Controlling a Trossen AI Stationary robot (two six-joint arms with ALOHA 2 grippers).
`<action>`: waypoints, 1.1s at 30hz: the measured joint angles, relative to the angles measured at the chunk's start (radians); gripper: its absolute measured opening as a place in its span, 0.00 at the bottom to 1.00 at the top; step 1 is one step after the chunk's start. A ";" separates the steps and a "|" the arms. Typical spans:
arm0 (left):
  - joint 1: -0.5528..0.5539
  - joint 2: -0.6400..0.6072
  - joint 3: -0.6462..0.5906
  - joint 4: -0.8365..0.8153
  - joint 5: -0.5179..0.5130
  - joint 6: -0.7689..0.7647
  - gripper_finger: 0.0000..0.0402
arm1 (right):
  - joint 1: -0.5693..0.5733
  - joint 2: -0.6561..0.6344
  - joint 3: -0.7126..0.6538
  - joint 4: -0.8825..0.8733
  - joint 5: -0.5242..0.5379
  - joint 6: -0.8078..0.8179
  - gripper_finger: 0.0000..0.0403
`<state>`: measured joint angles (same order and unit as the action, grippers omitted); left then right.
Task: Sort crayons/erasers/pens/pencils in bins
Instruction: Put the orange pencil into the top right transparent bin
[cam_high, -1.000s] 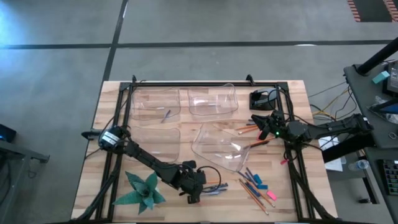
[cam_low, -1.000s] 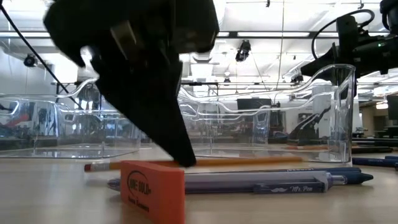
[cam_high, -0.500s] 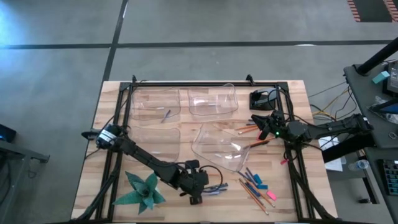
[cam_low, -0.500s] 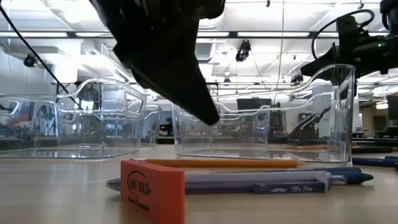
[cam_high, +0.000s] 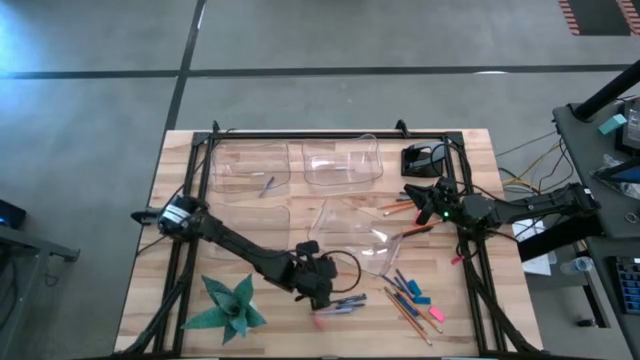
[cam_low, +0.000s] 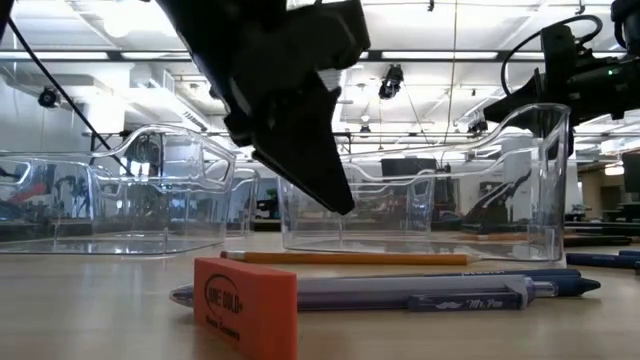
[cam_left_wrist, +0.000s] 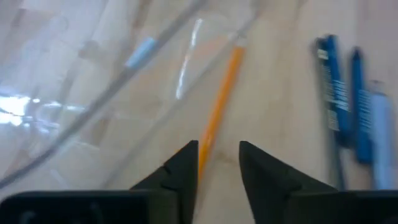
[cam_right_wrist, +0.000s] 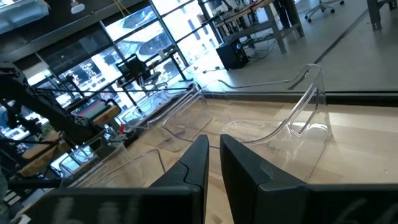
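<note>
Left gripper (cam_left_wrist: 216, 163) jaws slightly apart, empty, above orange pencil (cam_left_wrist: 219, 111).

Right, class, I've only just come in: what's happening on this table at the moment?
A two-armed robot is sorting stationery into clear bins. The left gripper hangs just above an orange pencil at the table's near edge, fingers parted, holding nothing. Blue pens and a pink eraser lie beside that pencil. More pencils, erasers and blue sticks wait in a loose pile to the right. The right gripper waits near the right side, by a skewed bin.
</note>
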<state>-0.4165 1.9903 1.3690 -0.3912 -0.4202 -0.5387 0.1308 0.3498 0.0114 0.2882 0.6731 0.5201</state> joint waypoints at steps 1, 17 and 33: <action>0.005 0.000 -0.005 0.000 -0.005 0.002 0.31 | 0.000 0.000 0.000 0.000 0.000 0.000 0.08; 0.017 -0.004 -0.065 0.071 -0.015 0.001 0.34 | 0.000 0.000 0.000 0.000 0.000 0.000 0.08; 0.011 0.036 -0.058 0.100 -0.014 0.015 0.34 | 0.000 -0.001 0.000 0.000 0.000 0.000 0.08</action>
<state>-0.4057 2.0266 1.3109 -0.2917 -0.4344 -0.5240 0.1307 0.3492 0.0115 0.2882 0.6735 0.5201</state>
